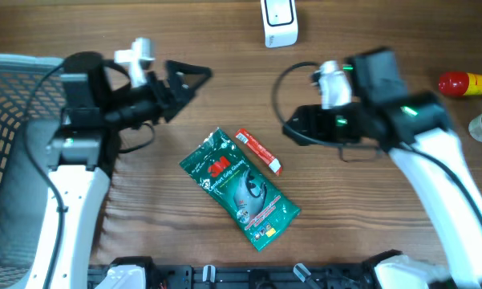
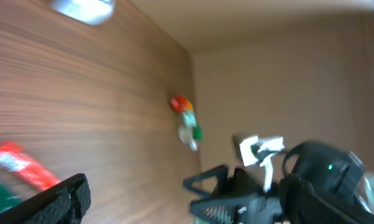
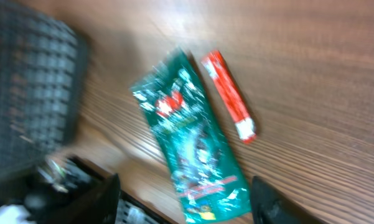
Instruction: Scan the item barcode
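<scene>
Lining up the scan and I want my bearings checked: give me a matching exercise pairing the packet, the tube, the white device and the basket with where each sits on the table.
Things:
1. packet
2. tube
3. white device
4. basket

Places:
A. far edge of the table, near the middle
B. left side of the table
C. centre of the table, lying flat
D. close by the packet's far end, on its right

Pairs: 1-C, 2-D, 3-A, 4-B
</scene>
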`<action>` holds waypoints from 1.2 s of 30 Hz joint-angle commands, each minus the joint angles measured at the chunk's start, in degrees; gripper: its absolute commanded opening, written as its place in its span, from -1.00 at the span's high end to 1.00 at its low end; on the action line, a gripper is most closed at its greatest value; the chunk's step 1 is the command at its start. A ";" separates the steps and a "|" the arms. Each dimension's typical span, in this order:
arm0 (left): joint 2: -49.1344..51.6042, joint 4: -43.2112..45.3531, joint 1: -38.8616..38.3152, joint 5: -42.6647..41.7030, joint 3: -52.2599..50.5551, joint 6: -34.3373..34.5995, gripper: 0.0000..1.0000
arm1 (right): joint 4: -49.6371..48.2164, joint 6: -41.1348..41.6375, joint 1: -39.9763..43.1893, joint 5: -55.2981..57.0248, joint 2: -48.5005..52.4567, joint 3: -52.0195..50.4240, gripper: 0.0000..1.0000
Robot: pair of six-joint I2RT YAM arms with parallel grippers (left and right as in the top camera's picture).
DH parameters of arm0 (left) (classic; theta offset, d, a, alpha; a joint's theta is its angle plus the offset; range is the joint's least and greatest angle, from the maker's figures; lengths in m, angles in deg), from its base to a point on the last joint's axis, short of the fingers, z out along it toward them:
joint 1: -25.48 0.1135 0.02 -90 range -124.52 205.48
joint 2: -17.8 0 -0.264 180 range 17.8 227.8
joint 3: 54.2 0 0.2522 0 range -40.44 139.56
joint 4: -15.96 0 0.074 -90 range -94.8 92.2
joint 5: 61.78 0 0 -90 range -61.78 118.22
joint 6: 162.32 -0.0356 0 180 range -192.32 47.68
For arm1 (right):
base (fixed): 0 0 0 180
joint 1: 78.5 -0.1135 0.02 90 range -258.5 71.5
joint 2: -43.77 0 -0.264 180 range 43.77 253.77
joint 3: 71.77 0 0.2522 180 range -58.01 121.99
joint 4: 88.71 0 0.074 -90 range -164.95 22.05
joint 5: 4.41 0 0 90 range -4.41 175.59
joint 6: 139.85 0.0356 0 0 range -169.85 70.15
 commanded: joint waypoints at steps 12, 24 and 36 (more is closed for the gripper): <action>-0.11 -25.53 7.21 40.37 -0.04 -4.90 -1.00 | -15.41 7.30 -36.24 22.88 12.24 -18.25 -1.00; -0.11 -26.43 7.21 40.37 -0.04 -4.92 -1.00 | -16.37 10.40 -44.63 33.64 30.47 -19.50 -0.90; -0.11 -28.79 7.21 40.37 -0.04 -4.94 -1.00 | -8.92 7.58 -34.21 6.99 21.75 -10.95 0.91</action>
